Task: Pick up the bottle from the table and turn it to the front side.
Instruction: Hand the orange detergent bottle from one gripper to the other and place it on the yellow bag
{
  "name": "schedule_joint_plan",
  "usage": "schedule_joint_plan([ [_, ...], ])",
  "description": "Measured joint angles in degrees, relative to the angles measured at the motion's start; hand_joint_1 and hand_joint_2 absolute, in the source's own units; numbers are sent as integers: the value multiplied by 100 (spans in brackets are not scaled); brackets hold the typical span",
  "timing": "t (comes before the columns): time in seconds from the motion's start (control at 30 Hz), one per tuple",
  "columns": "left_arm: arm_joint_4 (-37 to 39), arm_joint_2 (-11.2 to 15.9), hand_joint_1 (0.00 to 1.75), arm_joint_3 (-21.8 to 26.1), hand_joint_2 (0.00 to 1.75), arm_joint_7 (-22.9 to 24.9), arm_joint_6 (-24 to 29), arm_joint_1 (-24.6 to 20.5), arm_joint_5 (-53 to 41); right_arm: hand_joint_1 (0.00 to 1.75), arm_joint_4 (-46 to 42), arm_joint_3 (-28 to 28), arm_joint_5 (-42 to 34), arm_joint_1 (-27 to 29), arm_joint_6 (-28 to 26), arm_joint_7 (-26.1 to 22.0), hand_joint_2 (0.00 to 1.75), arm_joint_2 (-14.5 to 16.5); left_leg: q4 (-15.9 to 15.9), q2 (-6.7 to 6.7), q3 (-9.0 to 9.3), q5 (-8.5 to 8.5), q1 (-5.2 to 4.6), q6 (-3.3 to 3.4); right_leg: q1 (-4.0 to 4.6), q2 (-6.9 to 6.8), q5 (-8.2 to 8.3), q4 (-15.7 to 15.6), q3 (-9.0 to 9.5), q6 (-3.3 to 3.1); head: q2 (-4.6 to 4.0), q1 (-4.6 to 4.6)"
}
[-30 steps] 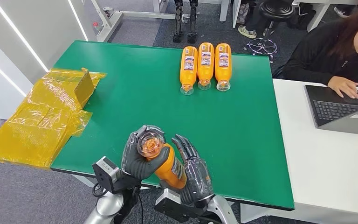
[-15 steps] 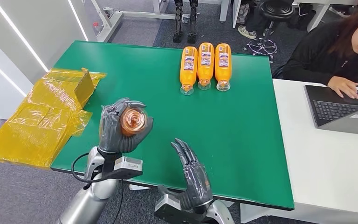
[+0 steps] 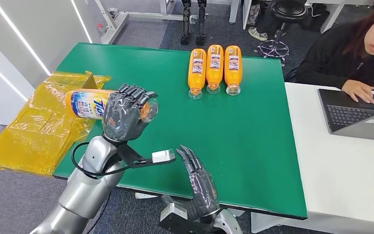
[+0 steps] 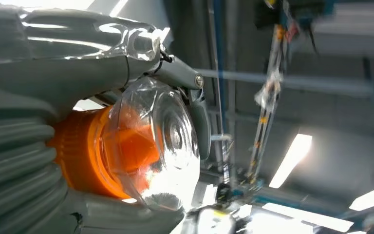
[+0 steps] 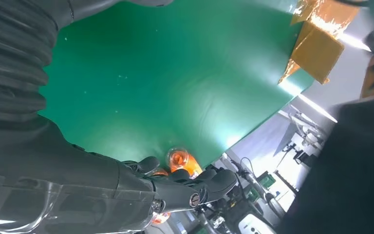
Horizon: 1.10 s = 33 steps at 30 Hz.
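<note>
My left hand (image 3: 125, 116) grips an orange bottle (image 3: 88, 104) and holds it lying sideways above the table's left edge, label facing up, clear cap end to the right. The left wrist view looks at the bottle's clear cap (image 4: 161, 141) and orange neck inside my left hand (image 4: 53, 63). My right hand (image 3: 200, 187) hovers with fingers spread and nothing in it over the green table (image 3: 253, 146) near its front edge. The right wrist view has my right hand (image 5: 141, 187) above the green table (image 5: 175, 83).
Three orange bottles (image 3: 215, 66) lie side by side at the table's far middle. Yellow wrapped packaging (image 3: 44, 122) sits off the table's left side. A person (image 3: 355, 51) sits at a white desk (image 3: 341, 170) with a laptop (image 3: 358, 114) on the right.
My left hand has lifted the bottle away from the right hand, raised it to the left and turned it from cap-toward-camera to lying sideways. The right hand has let go and stays low.
</note>
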Motion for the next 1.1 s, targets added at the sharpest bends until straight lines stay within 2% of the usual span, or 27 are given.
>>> schedule_joint_plan([
  [0.03,299,-3,175,-29,175,102,32,-146,-103,0,-2,0,-6,6,15,-4,175,2,0,0,0,2,0,-1,0,0,2,0,0,-2,0,-1],
  [0.07,923,-20,175,-84,175,296,38,-435,-279,0,-3,0,-35,20,49,-13,175,4,0,3,1,3,0,-2,0,3,4,1,-1,-4,0,-1],
  [0.13,2696,-76,175,-215,175,781,-171,-1205,-677,0,-4,0,-113,71,129,-43,175,10,0,11,2,7,1,-4,0,14,10,3,-4,-9,0,-1],
  [0.2,3765,-120,175,-264,175,1016,-474,-1618,-819,0,-2,0,-179,112,173,-58,175,11,0,17,1,7,1,-5,1,21,11,4,-9,-10,0,-1],
  [0.43,4678,-127,175,-300,175,1440,-1086,-1976,-1043,0,-8,-8,-300,249,208,-40,175,-25,-2,16,-4,5,1,-7,2,21,8,4,-13,-12,0,0],
  [0.77,5108,166,175,-300,175,1710,-1784,-2071,-1083,0,-180,-121,-301,477,260,29,175,-173,-2,16,-3,5,3,-7,3,22,8,5,-14,-12,0,0],
  [0.83,5153,218,160,-300,175,1751,-1867,-2075,-1088,0,-247,-154,-286,526,306,74,175,-195,-2,16,-3,5,3,-8,4,22,8,5,-14,-12,0,-1],
  [0.9,5188,264,78,-300,175,1786,-1924,-2080,-1087,0,-331,-192,-253,577,351,130,175,-222,-2,16,-4,5,3,-7,4,22,8,4,-14,-12,0,-1],
  [0.97,5217,306,5,-300,175,1802,-1974,-2090,-1086,0,-423,-230,-214,627,398,169,175,-253,-2,16,-4,5,3,-7,3,22,8,4,-14,-12,0,0],
  [1.0,5229,326,0,-300,175,1807,-1995,-2097,-1086,0,-464,-246,-201,648,422,183,175,-269,-2,16,-4,5,3,-7,3,22,8,4,-14,-12,0,0],
  [1.1,5256,386,0,-300,175,1814,-2018,-2114,-1083,0,-557,-286,-205,700,512,177,175,-314,-2,16,-4,5,3,-7,3,22,8,3,-13,-12,0,0],
])
